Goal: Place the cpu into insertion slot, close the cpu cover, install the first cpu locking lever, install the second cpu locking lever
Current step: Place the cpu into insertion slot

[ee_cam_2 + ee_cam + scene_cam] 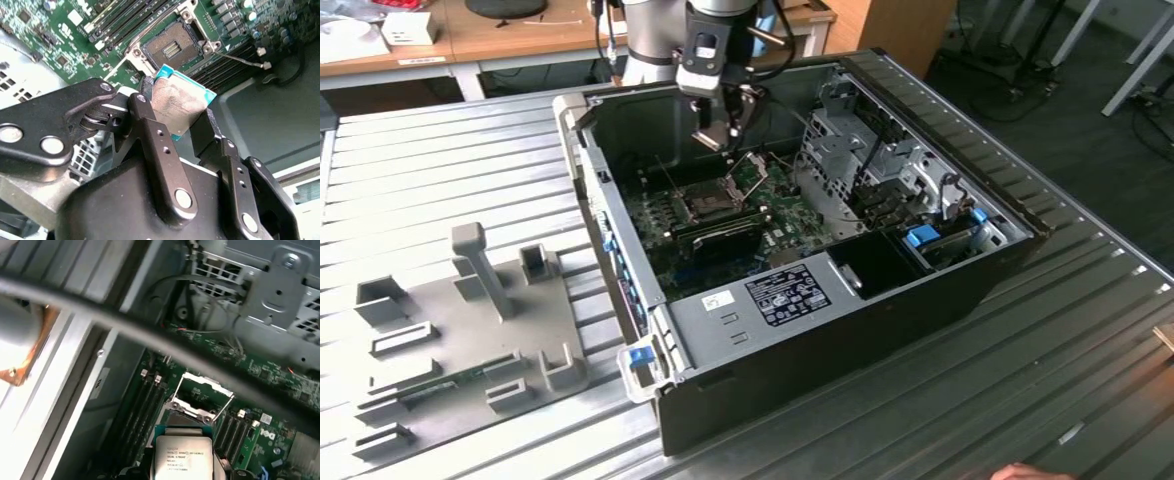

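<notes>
Second wrist view: confirm jaws clamped on cpu [180,97] at two opposite edges, held above and apart from slot [172,47]. Check cover [202,392] in first wrist view: raised on its hinge, slot open beneath. Level cpu before descent; appears tilted relative to board [65,30]. Align corners and notches with slot rim; orientation marks too small to read. Lower straight down, without sliding across contacts. Release only once seated flat within rim. Avoid pressing; judged to drop in under own weight. Keep jaws clear of raised cover and case [640,125] wall.
</notes>
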